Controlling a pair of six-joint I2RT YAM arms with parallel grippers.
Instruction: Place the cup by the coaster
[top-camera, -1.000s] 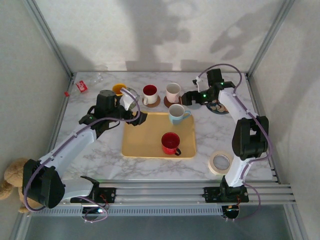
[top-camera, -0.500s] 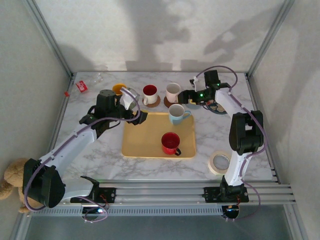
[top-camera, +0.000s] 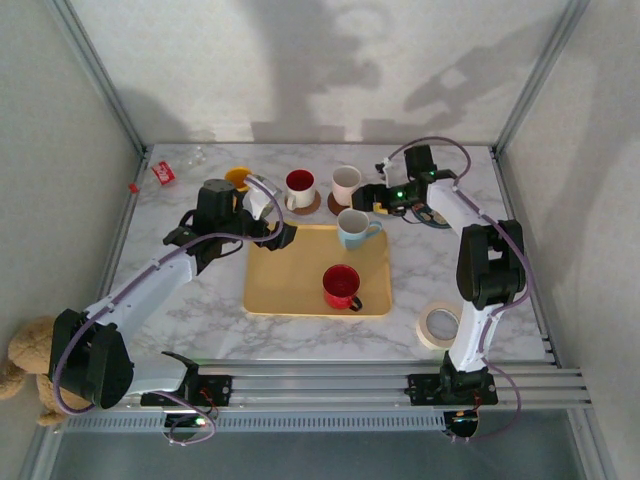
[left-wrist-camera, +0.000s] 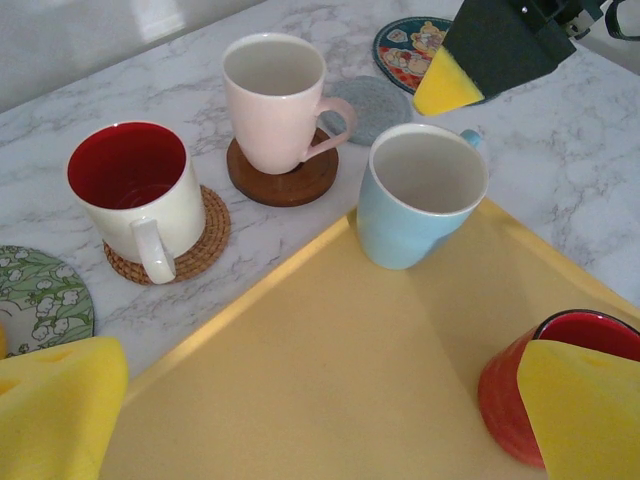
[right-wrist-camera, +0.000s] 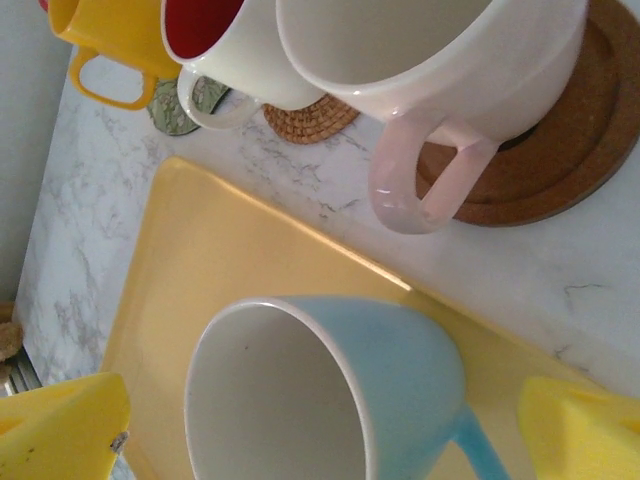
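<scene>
Since one second ago the right arm has swung toward 9 o'clock, and its end effector (top-camera: 358, 205) now hangs just at the far side of the blue cup (top-camera: 352, 228). The left arm has almost not moved.

On the marble counter (top-camera: 420, 270) lies the yellow tray (top-camera: 290, 285). The blue cup stands on the tray at its 1 o'clock corner, with the handle pointing to 3 o'clock. The red cup (top-camera: 341, 286) stands on the tray at about 5 o'clock. Off the tray, at 12 o'clock from the blue cup, is the pink cup (top-camera: 346, 183) on a wooden coaster (left-wrist-camera: 290, 178). Just to the right of it lies a free grey coaster (left-wrist-camera: 375, 105).

The right end effector is fully open and holds nothing. In the right wrist view its yellow pads (right-wrist-camera: 60, 430) stand on each side of the blue cup, apart from it. The left end effector (top-camera: 283, 237) is also fully open and empty, over the tray's 11 o'clock corner.
</scene>
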